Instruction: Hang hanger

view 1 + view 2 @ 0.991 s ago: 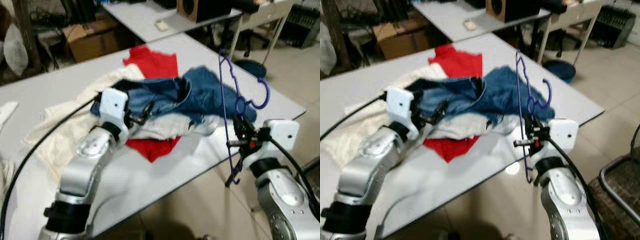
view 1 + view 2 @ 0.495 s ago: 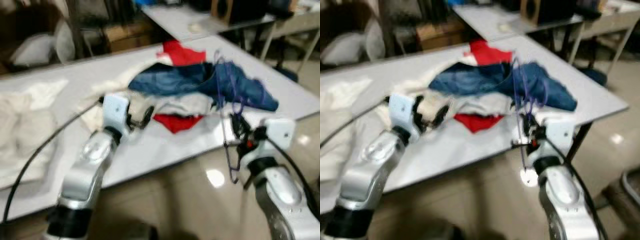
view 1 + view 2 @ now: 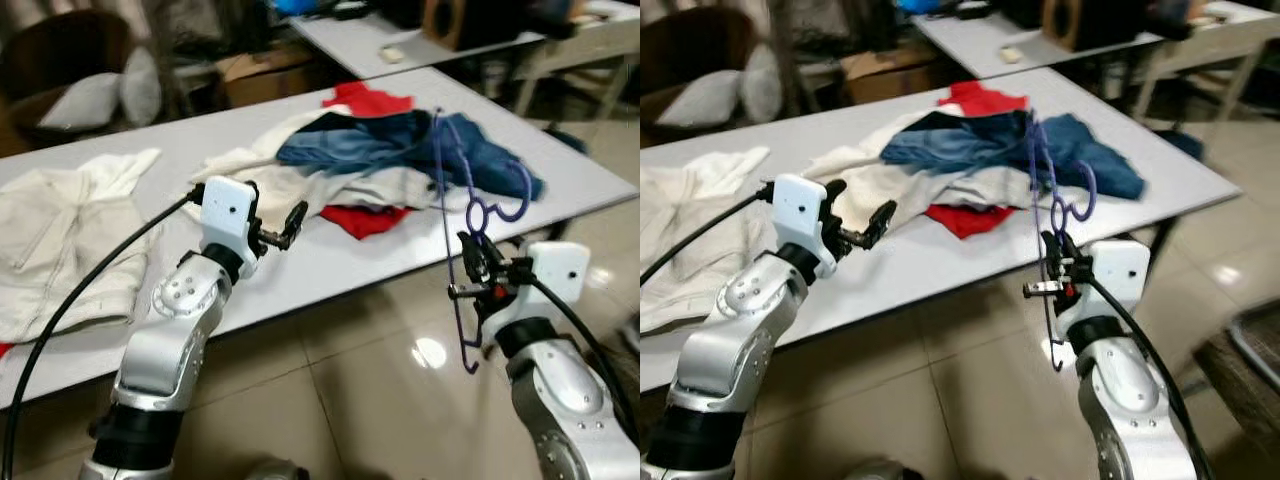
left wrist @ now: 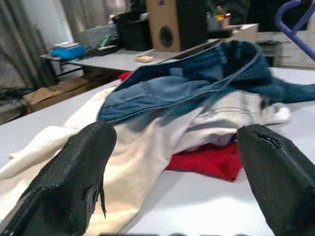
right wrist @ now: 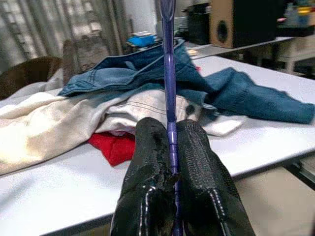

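Two grippers raised before a long grey table [image 3: 330, 265]; right gripper [image 3: 470, 275] out past the table's near edge, above the glossy tiled floor [image 3: 360, 390], fingers [image 5: 197, 162] pinched tight on a thin purple hanger [image 3: 450, 220]; hanger held upright, straight bar running up and down through the clamped fingers, curled hook [image 3: 505, 195] high on the side away from the left arm, lower end [image 3: 468, 355] dangling below the gripper over the floor; left gripper [image 3: 285, 228] level with the table's near edge, just above its bare surface, fingers [image 4: 78, 177] spread wide and gripping nothing, pointing toward a heap of clothes.

Heaped mid-table: blue jeans [image 3: 400, 150] on top, cream garment [image 3: 330, 185] beneath, red cloth [image 3: 365, 220] poking out at the near side, more red [image 3: 368, 98] at the far side; spread flat toward the table's left end, well apart from the heap, a cream jacket [image 3: 60, 235].

Behind, a second table [image 3: 400, 40] bearing a wooden speaker [image 3: 470, 18]; further left, a cardboard box [image 3: 262, 75] and a grey cushion [image 3: 90, 95] on a dark chair.
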